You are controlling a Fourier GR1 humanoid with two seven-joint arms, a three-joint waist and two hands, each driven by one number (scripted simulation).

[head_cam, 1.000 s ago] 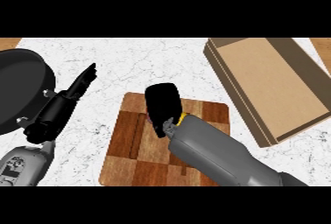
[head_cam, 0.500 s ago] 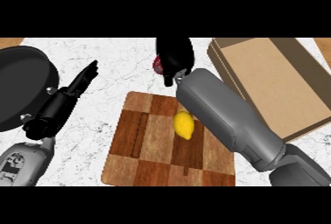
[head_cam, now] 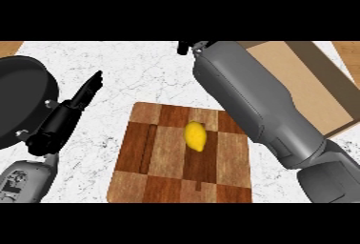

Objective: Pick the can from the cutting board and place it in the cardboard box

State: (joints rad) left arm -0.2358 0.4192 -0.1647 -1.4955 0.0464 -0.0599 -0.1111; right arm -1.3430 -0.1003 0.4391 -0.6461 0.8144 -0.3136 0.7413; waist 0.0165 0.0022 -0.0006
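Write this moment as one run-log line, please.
right hand: at view's top edge, mostly hidden | can: not visible | lemon: on cutting board | left hand: open, beside pan

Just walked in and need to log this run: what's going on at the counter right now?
The robot's right forearm stretches up along the left side of the cardboard box. Its right hand is mostly cut off at the view's top edge, so whatever it holds can't be seen. No can shows on the cutting board; only a lemon lies there. The left hand rests open at the left, beside a black pan.
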